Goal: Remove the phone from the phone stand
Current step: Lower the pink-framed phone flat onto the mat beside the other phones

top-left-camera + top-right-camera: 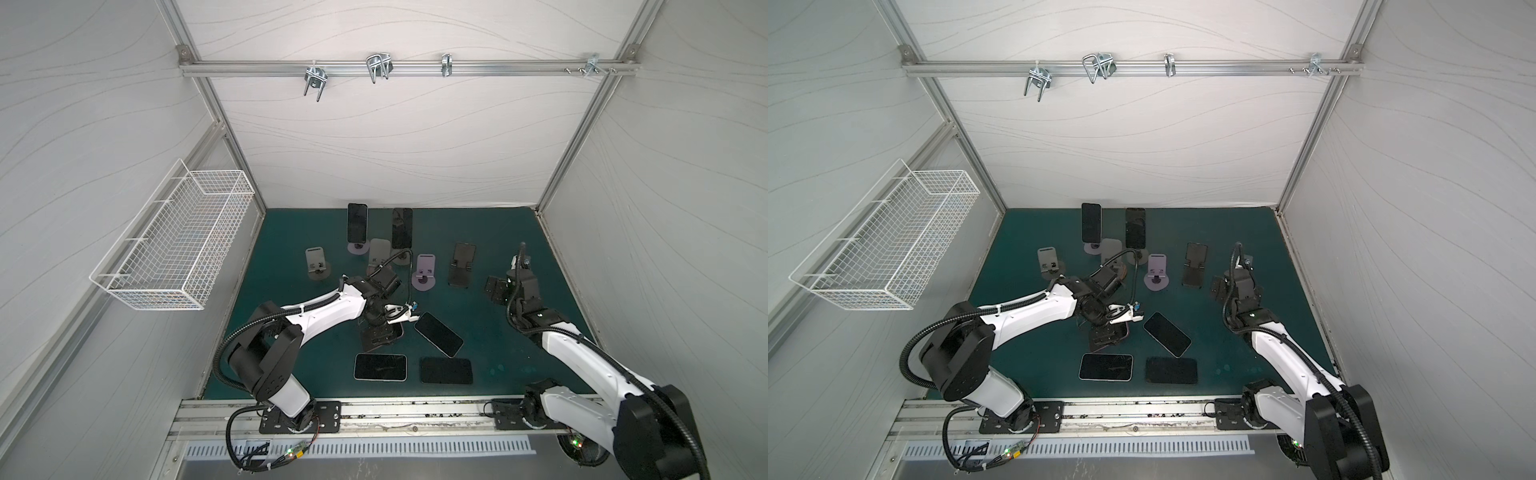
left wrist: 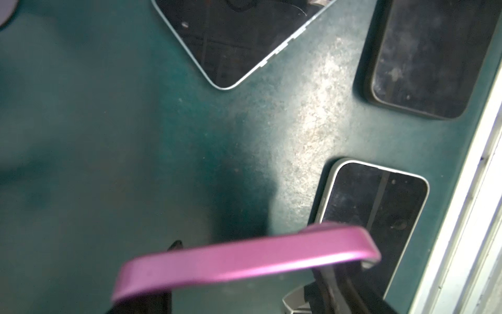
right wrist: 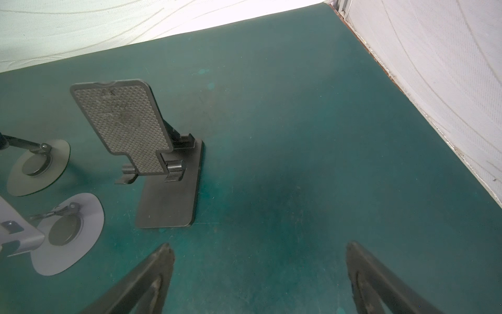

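Observation:
My left gripper [image 1: 380, 336] [image 2: 250, 269] is shut on a phone [image 2: 298, 250] with a pink edge. It holds the phone over the front middle of the green mat [image 1: 498, 332], clear of any stand. In both top views the gripper hides most of that phone [image 1: 1121, 332]. Two more dark phones [image 1: 357, 223] [image 1: 402, 228] lean upright on stands at the back. Stands without phones are two grey ones [image 1: 318, 264], a lilac one [image 1: 424, 270] and a black one [image 1: 462, 266] [image 3: 141, 130]. My right gripper [image 1: 496, 289] [image 3: 259, 246] hangs open over bare mat beside the black stand.
Three phones lie flat on the mat at the front: an angled one [image 1: 438, 334] [image 2: 236, 40], a white-rimmed one [image 1: 380, 367] [image 2: 375, 206] and a black-cased one [image 1: 446, 370] [image 2: 429, 59]. A white wire basket [image 1: 178, 237] hangs on the left wall. A metal rail [image 1: 395, 411] borders the front edge.

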